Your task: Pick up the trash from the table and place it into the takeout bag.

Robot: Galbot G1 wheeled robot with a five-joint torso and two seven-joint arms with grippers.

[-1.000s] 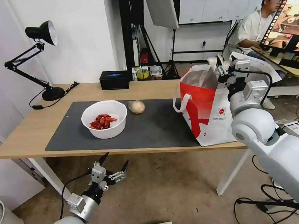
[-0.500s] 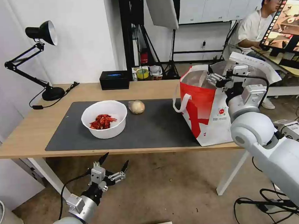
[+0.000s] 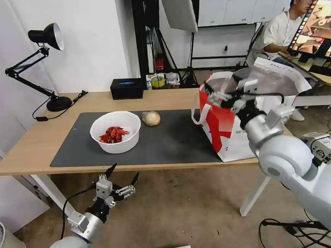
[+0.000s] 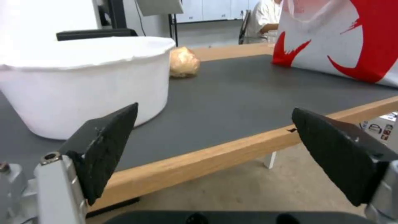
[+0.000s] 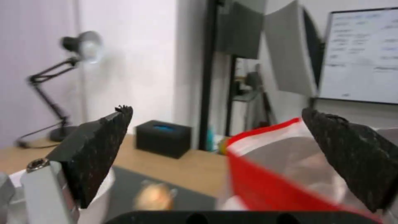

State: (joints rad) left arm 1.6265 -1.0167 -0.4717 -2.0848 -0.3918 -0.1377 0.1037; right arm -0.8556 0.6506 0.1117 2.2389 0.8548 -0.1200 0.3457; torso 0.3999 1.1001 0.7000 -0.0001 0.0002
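Right gripper (image 3: 222, 94) spread wide, empty, above tall red-and-white foil-lined takeout bag (image 3: 228, 132). White round bowl of crayfish shells (image 3: 115, 131) sits on grey mat. Risk: fingers snagging bag rim, tipping it.

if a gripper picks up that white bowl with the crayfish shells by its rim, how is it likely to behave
The white bowl looks thin-walled with a slightly uneven rim, so it would probably flex under a pinch. It is wide and holds only a small pile of crayfish shells, so it is likely light but may tilt when lifted from one side. The loose shells could then slide or spill.
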